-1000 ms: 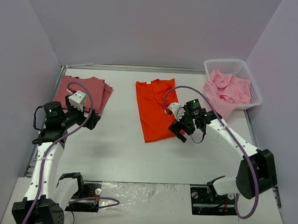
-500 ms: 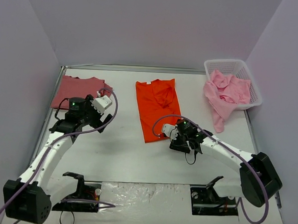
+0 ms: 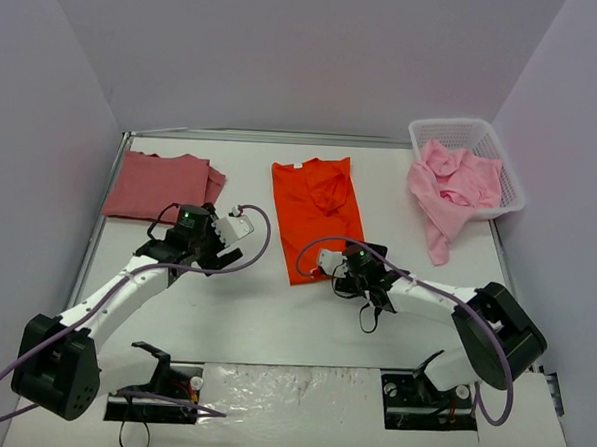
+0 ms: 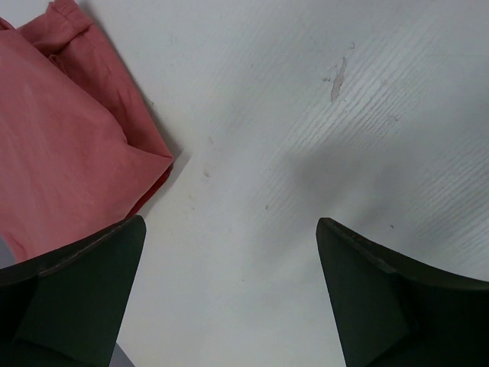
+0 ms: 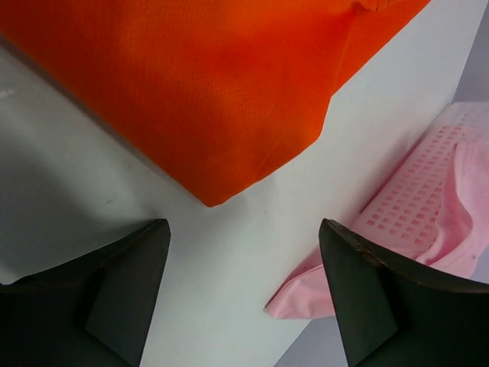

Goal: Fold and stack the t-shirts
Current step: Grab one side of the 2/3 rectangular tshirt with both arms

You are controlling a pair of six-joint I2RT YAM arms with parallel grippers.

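Only top cam: whole orange tee (image 3: 313, 229)

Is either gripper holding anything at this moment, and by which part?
Nothing is held. The left gripper stands open over the table beside the rose shirt; the right gripper is open, just short of a corner of the orange shirt.

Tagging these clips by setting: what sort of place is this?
Likely a robotics lab cell: plain lilac walls box in a white table, left arm and right arm bolted at its edge.
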